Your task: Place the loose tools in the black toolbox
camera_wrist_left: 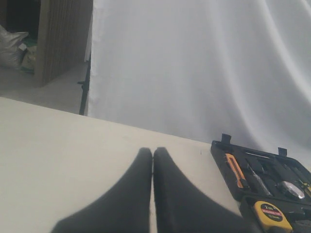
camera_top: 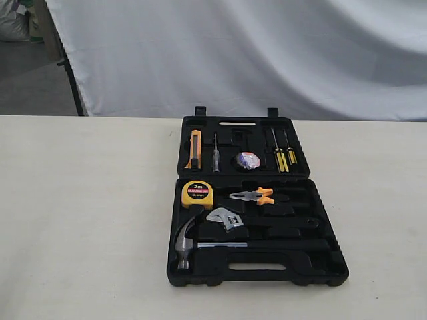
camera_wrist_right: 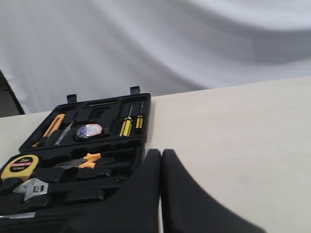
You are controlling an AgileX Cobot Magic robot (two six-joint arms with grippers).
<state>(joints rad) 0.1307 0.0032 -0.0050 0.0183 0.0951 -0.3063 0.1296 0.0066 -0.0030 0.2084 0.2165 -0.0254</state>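
White sheet [camera_top: 233, 53] hangs behind a cream table [camera_top: 87, 220]. Grey floor shows at approx 10 o'clock in the exterior view, w/ a dark stand leg [camera_top: 72, 83] and pale sacks [camera_top: 17, 20] in the far corner. The table looks flat and matte.

Toolbox [camera_top: 320, 263] lies open just right of table centre, lid half at 12 o'clock, handle half at 6.
- Hammer [camera_top: 185, 243]: handle half, head at approx 7 o'clock, shaft along the near edge.
- Wrench [camera_top: 225, 220]: just beside the hammer head, towards 1 o'clock of it.
- Tape roll [camera_top: 247, 160]: lid half, middle recess, 12 o'clock of the pliers [camera_top: 253, 196].
- Tape measure [camera_top: 197, 193], knife [camera_top: 195, 150] and screwdrivers [camera_top: 283, 157] are also in recesses.

Left gripper [camera_wrist_left: 153, 151]: jaws clenched, nothing between them, over bare table well apart from the box. Right gripper [camera_wrist_right: 161, 153]: jaws clenched too, empty, near the box's right side. Neither shows in the exterior view.

Step, imo: placing is finished, as no tool lies on the table and all 3 look seated. I can't tell if the hammer shaft is fully pressed in, black on black. The next move prob. needs only a seating check. If the lid is to be shut, jaws would have to release and hook its far edge.
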